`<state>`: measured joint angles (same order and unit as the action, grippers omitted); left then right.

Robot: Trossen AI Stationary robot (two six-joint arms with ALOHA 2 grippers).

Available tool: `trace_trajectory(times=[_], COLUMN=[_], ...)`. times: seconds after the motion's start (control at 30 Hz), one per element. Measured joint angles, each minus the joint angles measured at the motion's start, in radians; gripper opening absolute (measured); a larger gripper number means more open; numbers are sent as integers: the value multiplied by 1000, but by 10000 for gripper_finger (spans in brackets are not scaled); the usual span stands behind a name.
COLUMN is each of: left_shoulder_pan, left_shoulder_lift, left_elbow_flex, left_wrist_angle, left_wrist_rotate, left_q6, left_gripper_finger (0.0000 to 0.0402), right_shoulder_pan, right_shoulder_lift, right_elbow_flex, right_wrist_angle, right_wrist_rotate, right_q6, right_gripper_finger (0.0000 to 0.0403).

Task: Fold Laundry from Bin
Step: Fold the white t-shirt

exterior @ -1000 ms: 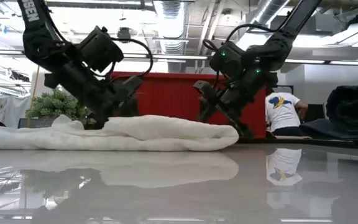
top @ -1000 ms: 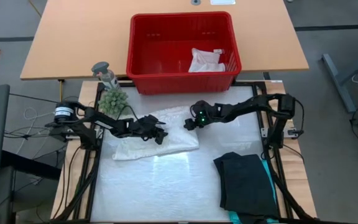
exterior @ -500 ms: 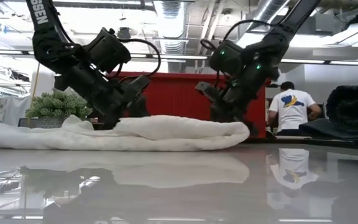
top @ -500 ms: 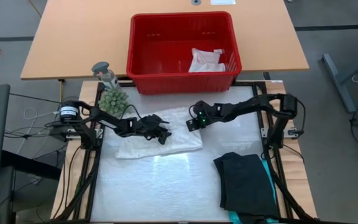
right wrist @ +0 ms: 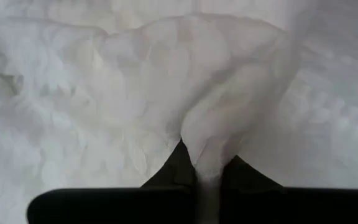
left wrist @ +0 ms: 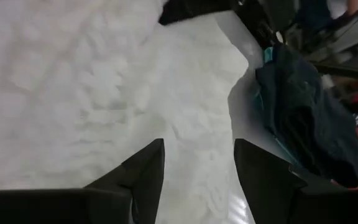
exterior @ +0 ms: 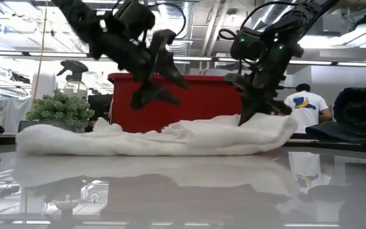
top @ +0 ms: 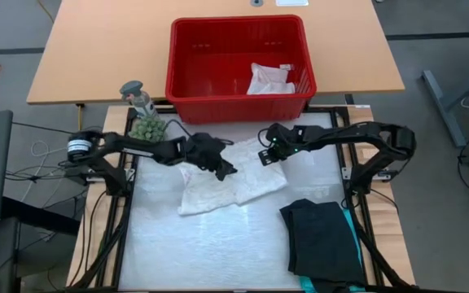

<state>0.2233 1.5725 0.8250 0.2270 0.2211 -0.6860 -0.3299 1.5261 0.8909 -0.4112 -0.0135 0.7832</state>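
Red bin at table's 12 o'clock, small white cloth inside; white lacy top mid-table, pinched by right gripper; left gripper spread, empty, above it.

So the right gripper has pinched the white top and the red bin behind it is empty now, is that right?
Not quite: the red bin is not empty; the high view shows a small white cloth inside. The right gripper has indeed pinched the white top.

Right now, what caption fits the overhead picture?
Right hand pinches the white top while left hand hovers open above it.
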Motion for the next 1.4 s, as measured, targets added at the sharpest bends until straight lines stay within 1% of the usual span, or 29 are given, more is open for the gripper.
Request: trace_trajectory(times=[0.07, 0.2, 0.33, 0.43, 0.53, 0.67, 0.73, 0.8, 0.93, 1.03, 1.1, 1.23, 1.33, 1.4], left_shoulder_pan=[13, 33, 36, 31, 22, 0, -18, -35, -49, -48, -54, -82, -103, -108], left_shoulder_lift=[-48, -162, -288, -382, -459, -513, -515, -504, -460, -410, -380, -309, -238, -185], left_elbow_flex=[42, 111, 129, 129, 129, 121, 78, 10, -147, -228, -264, -293, -293, -293], left_wrist_angle=[-103, -255, -368, -453, -524, -600, -604, -568, -394, -343, -358, -278, -232, -164], left_wrist_rotate=[0, 0, -13, -60, -131, -180, -180, -181, -178, -177, -172, -175, -207, -228], left_q6=[48, 119, 153, 157, 178, 211, 227, 226, 227, 207, 207, 231, 238, 238], left_gripper_finger=[183, 183, 183, 183, 183, 183, 183, 183, 182, 170, 153, 107, 67, 40], right_shoulder_pan=[-10, -44, -61, -56, -37, -18, -14, -16, -27, -31, -36, -54, -59, -59], right_shoulder_lift=[-21, -73, -149, -201, -237, -246, -240, -229, -210, -209, -211, -215, -217, -217], right_elbow_flex=[0, 0, 0, 0, 0, 1, 1, 2, 2, 1, 2, 2, 2, 2], right_wrist_angle=[-37, -93, -76, -38, 28, 92, 83, 61, 31, 22, 23, 16, 15, 10], right_wrist_rotate=[0, -1, -11, -29, -39, -35, -13, 8, 21, 24, 23, 23, 24, 25], right_q6=[-6, 7, 63, 112, 160, 208, 223, 238, 240, 240, 233, 216, 212, 203], right_gripper_finger=[45, 45, 45, 45, 45, 45, 45, 45, 45, 45, 45, 45, 45, 45])
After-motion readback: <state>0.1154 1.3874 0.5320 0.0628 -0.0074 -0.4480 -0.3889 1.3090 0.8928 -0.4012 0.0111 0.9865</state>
